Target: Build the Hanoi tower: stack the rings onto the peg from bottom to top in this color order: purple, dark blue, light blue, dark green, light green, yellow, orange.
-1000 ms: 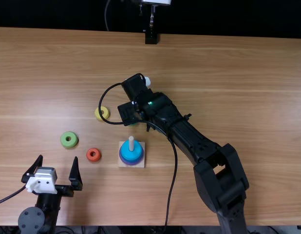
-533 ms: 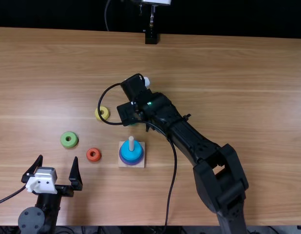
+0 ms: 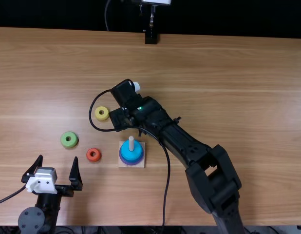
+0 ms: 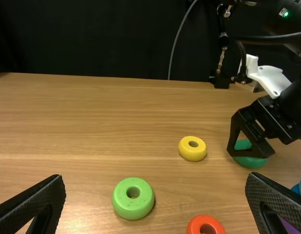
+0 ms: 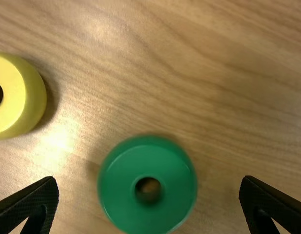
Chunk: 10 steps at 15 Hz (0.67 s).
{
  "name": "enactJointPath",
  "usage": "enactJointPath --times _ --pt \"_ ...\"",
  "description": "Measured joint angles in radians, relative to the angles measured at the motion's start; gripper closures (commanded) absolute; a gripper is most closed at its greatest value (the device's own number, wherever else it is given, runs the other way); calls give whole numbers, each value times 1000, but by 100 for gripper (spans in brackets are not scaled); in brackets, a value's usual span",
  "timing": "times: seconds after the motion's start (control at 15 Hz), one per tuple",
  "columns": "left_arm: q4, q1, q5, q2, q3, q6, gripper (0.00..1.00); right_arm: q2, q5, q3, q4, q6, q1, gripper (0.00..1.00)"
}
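Right wrist view: R gripper (image 5: pixel 149 180) is spread, w/ the round dark green ring (image 5: pixel 117 189) untouched btwn its fingers, prob. for a grasp: it's next onto the round light blue ring (image 3: pixel 131 155) on the pale peg (image 3: pixel 131 143), robot-side of that gripper. L gripper (image 3: pixel 58 158) spread too, empty.

Wooden table (image 4: pixel 92 122) with light green ring (image 4: pixel 122 201), yellow ring (image 4: pixel 190 155) and orange ring (image 4: pixel 195 224) lying apart; the right gripper (image 3: pixel 118 120), fingers spread, is at a dark green ring (image 4: pixel 253 163).
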Motion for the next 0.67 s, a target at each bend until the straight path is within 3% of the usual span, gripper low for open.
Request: enactJointPath --times 0.67 --pt "0 0 0 0 0 0 0 91 0 123 -130 0 0 0"
